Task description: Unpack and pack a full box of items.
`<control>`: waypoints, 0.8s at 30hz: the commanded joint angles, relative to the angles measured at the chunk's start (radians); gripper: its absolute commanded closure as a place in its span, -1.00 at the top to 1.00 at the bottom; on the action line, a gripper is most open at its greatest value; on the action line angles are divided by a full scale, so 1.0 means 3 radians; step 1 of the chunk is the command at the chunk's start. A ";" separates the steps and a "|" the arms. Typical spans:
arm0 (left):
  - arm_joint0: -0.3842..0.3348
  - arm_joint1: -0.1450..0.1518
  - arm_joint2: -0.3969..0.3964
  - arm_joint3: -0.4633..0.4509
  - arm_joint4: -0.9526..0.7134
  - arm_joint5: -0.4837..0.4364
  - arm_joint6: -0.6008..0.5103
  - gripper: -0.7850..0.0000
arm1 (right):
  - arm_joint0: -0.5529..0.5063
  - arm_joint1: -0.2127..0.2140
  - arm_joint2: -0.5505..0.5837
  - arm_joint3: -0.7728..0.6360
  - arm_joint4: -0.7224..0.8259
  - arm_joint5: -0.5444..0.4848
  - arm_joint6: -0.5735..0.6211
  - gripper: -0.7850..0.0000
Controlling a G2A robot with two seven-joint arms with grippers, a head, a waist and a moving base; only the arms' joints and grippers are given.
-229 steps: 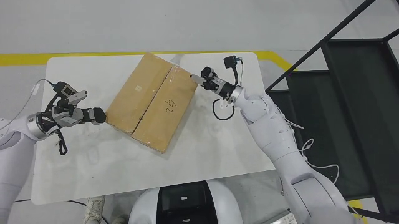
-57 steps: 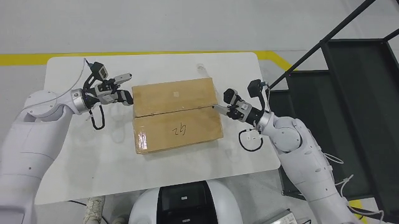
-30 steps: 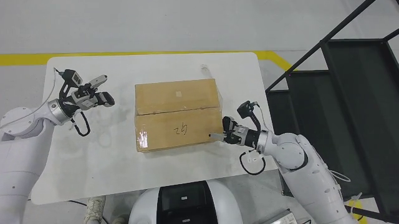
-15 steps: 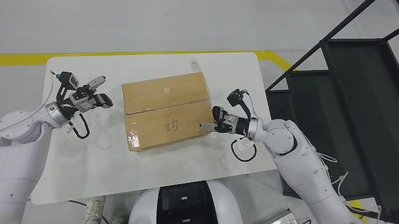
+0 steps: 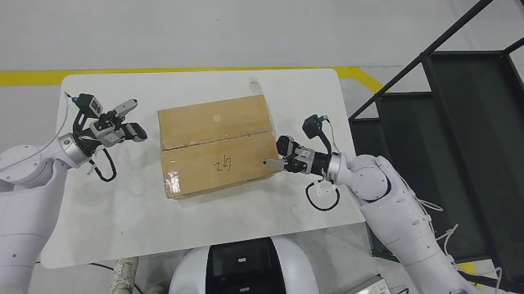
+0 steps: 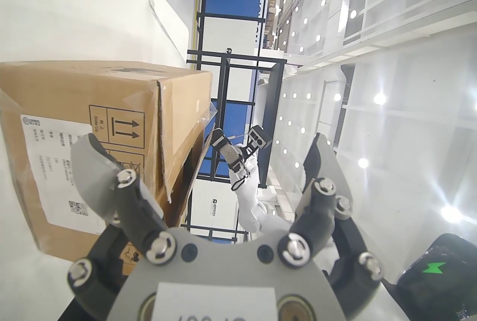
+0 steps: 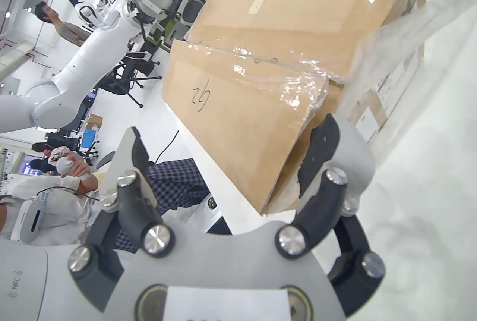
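Although its top flaps lie shut, the cardboard box [image 5: 216, 147] has an untidy seam. Clear tape [image 7: 298, 76] along the centre join is crumpled, a strip of it trails off the end by the right arm, and the nearer flap gapes slightly at both ends. It sits flat on the middle of the white table [image 5: 123, 220], turned a little askew to the edges, with a handwritten mark on the nearer flap. The right gripper [image 5: 274, 163] is at the box's right end by the seam, fingers spread apart close to the flap's corner; whether they touch the cardboard cannot be told. The left gripper [image 5: 135, 130] hangs just off the left end, apart from the cardboard, fingers likewise spread. Rounded corners finish the matte tabletop. Beyond it runs grey floor with a yellow line [image 5: 33, 77], and a black metal stair frame [image 5: 458, 114] stands to the right.
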 commanded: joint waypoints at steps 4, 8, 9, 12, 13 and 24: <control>0.0022 0.0000 -0.0020 0.0001 0.0001 -0.0007 0.0005 1.00 | 0.0082 0.0002 -0.0071 0.0063 0.0117 -0.0199 0.0037 1.00; 0.0048 0.0003 -0.0054 0.0008 -0.0005 -0.0006 0.0008 1.00 | 0.0192 0.0000 -0.0149 0.0218 0.0398 -0.0392 0.0100 1.00; 0.0053 0.0004 -0.0059 0.0006 -0.0006 -0.0004 0.0009 1.00 | 0.0229 0.0000 -0.0174 0.0266 0.0484 -0.0439 0.0141 1.00; 0.0064 0.0003 -0.0069 0.0001 -0.0001 -0.0003 0.0015 1.00 | 0.0347 0.0004 -0.0265 0.0449 0.0854 -0.0626 0.0361 1.00; 0.0067 0.0003 -0.0071 -0.0002 -0.0001 -0.0002 0.0017 1.00 | 0.0384 0.0007 -0.0293 0.0513 0.0996 -0.0686 0.0434 1.00; 0.0071 -0.0008 -0.0070 -0.0004 -0.0007 0.0015 0.0010 1.00 | 0.0846 0.0071 -0.0609 0.1169 0.1831 -0.0896 0.0793 1.00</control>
